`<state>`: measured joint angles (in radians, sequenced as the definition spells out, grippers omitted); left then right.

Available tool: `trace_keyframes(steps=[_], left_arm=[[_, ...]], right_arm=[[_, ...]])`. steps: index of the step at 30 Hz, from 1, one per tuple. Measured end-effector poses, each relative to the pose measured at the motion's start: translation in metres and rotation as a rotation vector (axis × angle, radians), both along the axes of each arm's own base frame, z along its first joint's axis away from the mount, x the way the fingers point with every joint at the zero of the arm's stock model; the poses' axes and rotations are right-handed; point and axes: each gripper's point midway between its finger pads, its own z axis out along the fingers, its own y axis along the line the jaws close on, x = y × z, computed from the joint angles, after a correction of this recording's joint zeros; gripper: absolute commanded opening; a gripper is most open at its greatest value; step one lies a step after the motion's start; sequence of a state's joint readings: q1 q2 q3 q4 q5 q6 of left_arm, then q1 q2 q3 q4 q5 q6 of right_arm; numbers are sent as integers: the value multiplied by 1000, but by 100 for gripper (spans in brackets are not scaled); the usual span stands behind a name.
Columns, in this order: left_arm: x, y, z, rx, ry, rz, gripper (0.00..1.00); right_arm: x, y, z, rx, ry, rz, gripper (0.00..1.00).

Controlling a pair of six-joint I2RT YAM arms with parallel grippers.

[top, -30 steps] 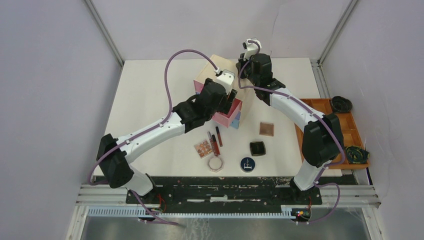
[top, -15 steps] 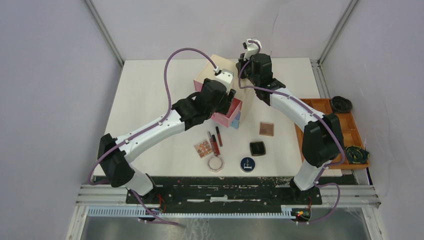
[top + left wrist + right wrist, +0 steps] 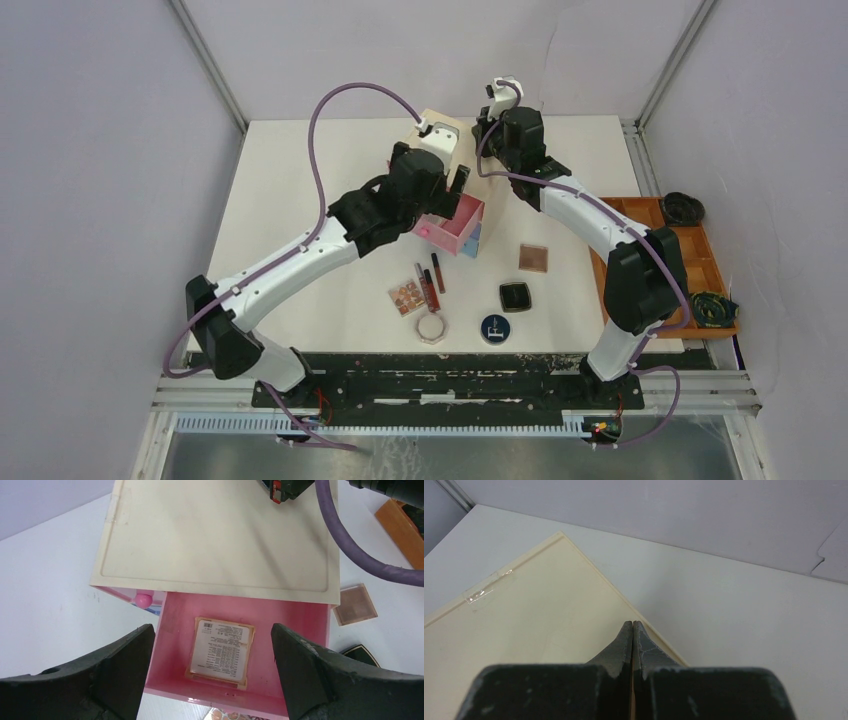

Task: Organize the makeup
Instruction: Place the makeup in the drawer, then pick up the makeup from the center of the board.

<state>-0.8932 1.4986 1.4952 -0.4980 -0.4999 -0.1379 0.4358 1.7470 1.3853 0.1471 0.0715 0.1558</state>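
My left gripper hangs open above the pulled-out pink drawer, nothing between its fingers. A square palette lies label side up inside that drawer. In the top view the left gripper sits over the drawer. My right gripper is shut, its tips at the middle of the back edge of the beige box top. On the table in front lie a colourful palette, slim tubes, a pale octagonal jar, a round dark-blue compact, a black compact and a brown compact.
The beige drawer box stands at the middle back of the white table. An orange-brown tray with dark coiled items sits at the right edge. Purple cables loop over both arms.
My left jaws have spread wider and the left arm has lifted slightly, still over the drawer, so more of the drawer's inside shows. The right arm has not moved.
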Motion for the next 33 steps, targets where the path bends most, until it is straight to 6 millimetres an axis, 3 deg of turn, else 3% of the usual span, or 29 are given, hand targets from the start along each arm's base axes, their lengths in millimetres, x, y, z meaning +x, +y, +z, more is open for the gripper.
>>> trace_keyframes(steps=[7, 14, 16, 20, 27, 29, 33], left_arm=[[-13, 18, 14, -4, -9, 10, 91], [-52, 80, 46, -82, -57, 85, 90], [-64, 95, 44, -117, -56, 109, 89], [-81, 111, -4, -120, 33, 153, 87], [-113, 112, -145, 7, 313, 166, 89], [-121, 113, -161, 11, 335, 161, 90], [-124, 105, -163, -48, 321, 150, 90]], right_arm=[[0, 0, 0, 0, 1, 0, 1], [1, 0, 0, 4, 2, 2, 1], [1, 0, -1, 5, 3, 2, 1], [1, 0, 0, 5, 2, 4, 1], [1, 0, 0, 6, 1, 4, 1], [1, 0, 0, 6, 1, 4, 1], [1, 0, 0, 6, 1, 4, 1]])
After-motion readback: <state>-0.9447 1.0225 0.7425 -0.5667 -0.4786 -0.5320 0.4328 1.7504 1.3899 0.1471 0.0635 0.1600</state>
